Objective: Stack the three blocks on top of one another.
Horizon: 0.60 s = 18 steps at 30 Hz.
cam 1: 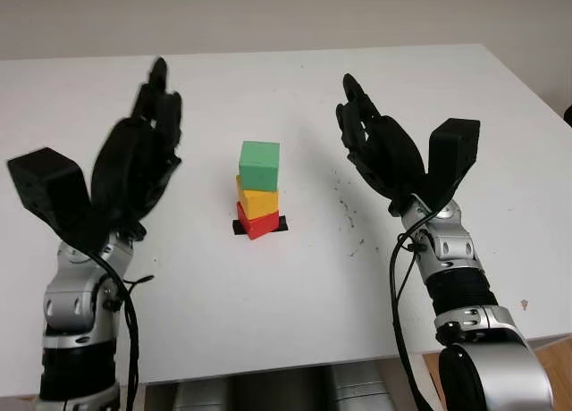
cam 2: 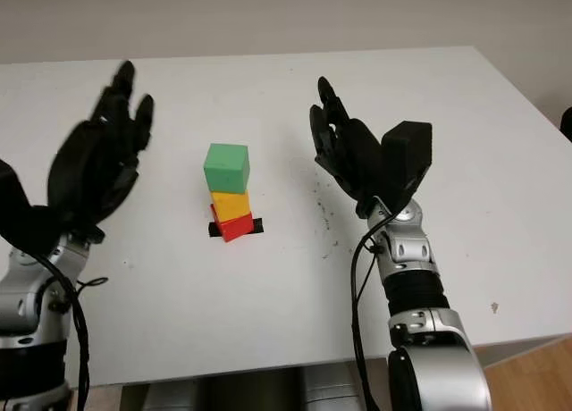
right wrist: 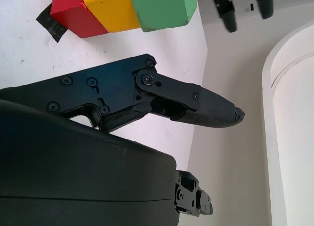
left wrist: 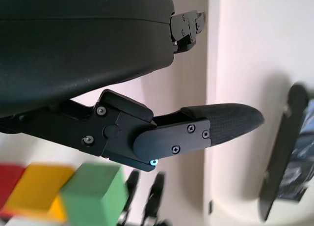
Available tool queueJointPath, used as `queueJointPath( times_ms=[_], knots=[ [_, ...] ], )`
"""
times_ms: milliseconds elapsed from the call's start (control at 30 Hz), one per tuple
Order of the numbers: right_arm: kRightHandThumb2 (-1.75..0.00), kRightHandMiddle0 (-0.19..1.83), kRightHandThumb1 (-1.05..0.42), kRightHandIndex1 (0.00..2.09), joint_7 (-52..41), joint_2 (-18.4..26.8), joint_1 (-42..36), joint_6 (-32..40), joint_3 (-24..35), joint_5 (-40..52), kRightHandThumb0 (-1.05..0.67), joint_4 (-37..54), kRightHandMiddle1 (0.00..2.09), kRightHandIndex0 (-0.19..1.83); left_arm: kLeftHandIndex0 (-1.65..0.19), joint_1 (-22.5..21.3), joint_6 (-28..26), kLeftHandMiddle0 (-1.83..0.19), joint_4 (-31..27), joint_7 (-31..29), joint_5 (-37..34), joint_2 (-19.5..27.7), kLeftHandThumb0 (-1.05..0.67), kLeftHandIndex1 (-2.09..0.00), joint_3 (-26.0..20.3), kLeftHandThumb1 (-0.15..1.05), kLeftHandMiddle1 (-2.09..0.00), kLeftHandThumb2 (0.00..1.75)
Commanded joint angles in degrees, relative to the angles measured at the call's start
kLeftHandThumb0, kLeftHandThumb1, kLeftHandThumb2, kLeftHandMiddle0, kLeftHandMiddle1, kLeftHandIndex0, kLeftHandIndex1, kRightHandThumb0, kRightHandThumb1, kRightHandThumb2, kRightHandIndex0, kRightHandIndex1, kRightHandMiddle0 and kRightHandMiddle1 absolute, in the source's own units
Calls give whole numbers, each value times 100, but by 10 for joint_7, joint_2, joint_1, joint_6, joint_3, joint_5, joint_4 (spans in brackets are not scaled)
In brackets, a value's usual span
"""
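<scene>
Green block [cam 1: 259,163], yellow block [cam 1: 258,201], red block [cam 1: 258,223], black tape [cam 1: 239,227], white table [cam 1: 268,286].

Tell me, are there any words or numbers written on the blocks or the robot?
None can be read: the green block, the yellow block and the red block have plain faces, and the black tape under them, the left hand and the right hand carry no lettering.

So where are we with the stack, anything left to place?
Done: the green block sits on the yellow block, which sits on the red block, over a strip of black tape on the table. The green one is turned a little off square. In hand: nothing; the left hand and right hand are open, raised either side of the tower. Left: no block remains to place.
</scene>
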<state>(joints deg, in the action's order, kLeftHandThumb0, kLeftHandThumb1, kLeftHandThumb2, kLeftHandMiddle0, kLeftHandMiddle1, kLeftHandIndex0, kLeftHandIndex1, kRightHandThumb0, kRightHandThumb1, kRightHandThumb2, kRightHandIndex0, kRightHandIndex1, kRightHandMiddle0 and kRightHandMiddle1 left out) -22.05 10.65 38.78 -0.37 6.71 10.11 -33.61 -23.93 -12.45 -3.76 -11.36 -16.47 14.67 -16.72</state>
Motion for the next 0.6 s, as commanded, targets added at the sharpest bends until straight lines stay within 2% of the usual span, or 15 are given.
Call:
queueJointPath(
  times_ms=[0,133,300,400,567],
  knots=[
    [-74,-19,-105,0,2,1,13,1,1,2,-77,-1,0,-19,19,-34,32,19,48,-1,11,26,-82,0,-13,105,0,67],
    [-77,-19,-105,0,6,2,15,8,-5,-6,-74,-5,0,-19,19,-75,124,19,181,12,93,68,-83,0,15,105,0,67],
    [-78,-19,-105,0,22,0,22,29,-3,-10,-72,-16,0,-19,19,-115,190,19,323,16,133,80,-84,0,37,105,0,64],
    [-78,-19,-105,0,27,-1,28,32,0,-8,-72,-30,0,-19,19,-127,211,19,374,20,143,79,-84,0,45,105,0,67],
    [-78,-19,-105,0,29,-2,33,22,2,-6,-73,-52,0,-19,19,-136,238,19,417,29,148,72,-83,0,52,105,0,69]
  ],
)
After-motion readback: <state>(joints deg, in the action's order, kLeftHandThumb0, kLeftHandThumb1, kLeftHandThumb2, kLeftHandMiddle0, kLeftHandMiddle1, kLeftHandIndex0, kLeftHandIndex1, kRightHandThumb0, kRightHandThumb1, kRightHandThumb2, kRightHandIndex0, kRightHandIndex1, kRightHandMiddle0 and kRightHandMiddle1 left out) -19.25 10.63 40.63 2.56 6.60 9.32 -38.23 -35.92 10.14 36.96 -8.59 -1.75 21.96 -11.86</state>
